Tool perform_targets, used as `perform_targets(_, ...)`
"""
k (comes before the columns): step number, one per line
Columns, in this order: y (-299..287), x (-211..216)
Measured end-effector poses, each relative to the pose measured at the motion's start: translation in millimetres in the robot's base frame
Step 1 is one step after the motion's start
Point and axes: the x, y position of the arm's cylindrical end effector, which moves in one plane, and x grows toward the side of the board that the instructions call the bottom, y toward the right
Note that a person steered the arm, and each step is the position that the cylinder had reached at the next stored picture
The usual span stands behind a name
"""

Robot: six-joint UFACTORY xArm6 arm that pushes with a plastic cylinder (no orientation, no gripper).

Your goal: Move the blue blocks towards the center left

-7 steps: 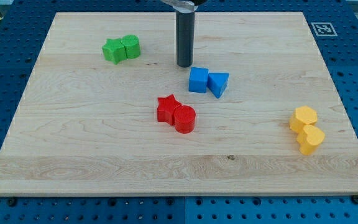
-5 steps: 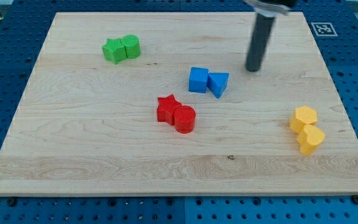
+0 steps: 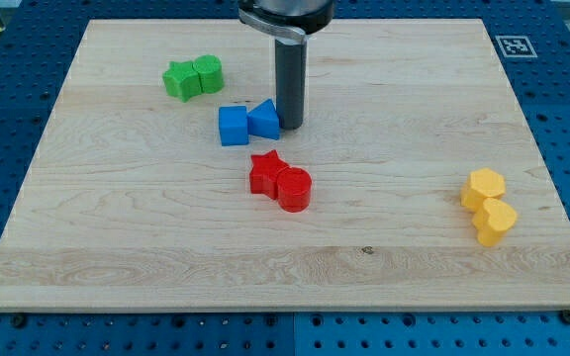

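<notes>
A blue cube (image 3: 233, 126) and a blue triangular block (image 3: 263, 120) sit side by side, touching, a little left of the board's middle and above it. My tip (image 3: 291, 124) stands on the board right against the triangular block's right side. The dark rod rises from there to the view's top.
A green pair of blocks (image 3: 193, 77) lies at the upper left. A red star (image 3: 266, 170) and a red cylinder (image 3: 295, 188) lie just below the blue blocks. Two yellow blocks (image 3: 489, 204) lie at the right. The wooden board (image 3: 117, 237) rests on a blue pegboard.
My tip swung from above the blue blocks round to their right, then came left. The two blue blocks slid left and slightly up with it.
</notes>
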Motion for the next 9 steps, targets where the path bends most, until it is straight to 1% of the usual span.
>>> perform_targets(1,32.6,-1.1)
perform_targets(2,51.6,1.7)
perform_targets(3,8.2,2.6)
perform_targets(4,-57.1,2.6)
perform_targets(5,-84.1,4.3)
perform_targets(6,-71.6,4.9)
perform_targets(7,-81.1,16.2)
perform_targets(8,-106.9,23.0)
perform_targets(9,-70.5,1.0)
